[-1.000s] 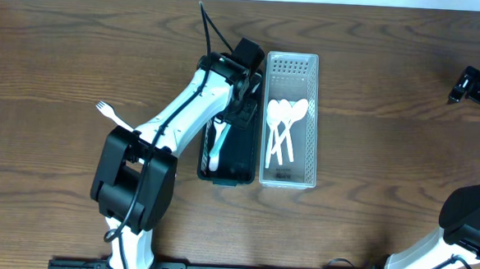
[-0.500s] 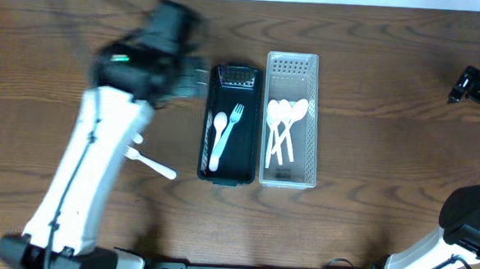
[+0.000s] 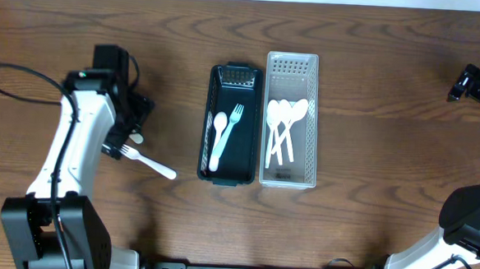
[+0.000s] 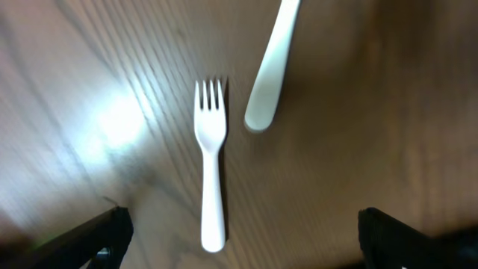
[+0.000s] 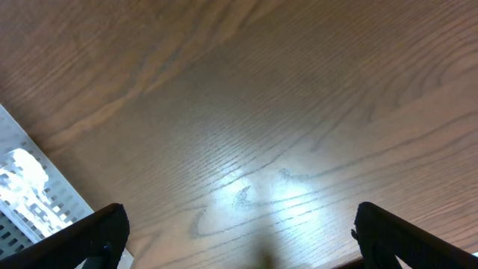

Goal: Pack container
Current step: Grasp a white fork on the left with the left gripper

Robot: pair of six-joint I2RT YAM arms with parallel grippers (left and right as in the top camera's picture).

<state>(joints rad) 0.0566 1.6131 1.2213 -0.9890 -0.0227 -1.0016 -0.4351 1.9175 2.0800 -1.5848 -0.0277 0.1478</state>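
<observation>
Our left gripper [image 4: 243, 228] hangs spread wide over a white plastic fork [image 4: 211, 179] lying on the brown wooden table [image 4: 358, 134]; our right gripper [image 5: 239, 224] is spread too, holding nothing.

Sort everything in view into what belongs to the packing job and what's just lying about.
Belongs to the job:
- black tray, holding a fork and a spoon
- light grey basket, holding spoons
- loose fork on the table
- second utensil handle beside it
- left gripper above them, fingers open

Just lying about:
- nothing
</observation>
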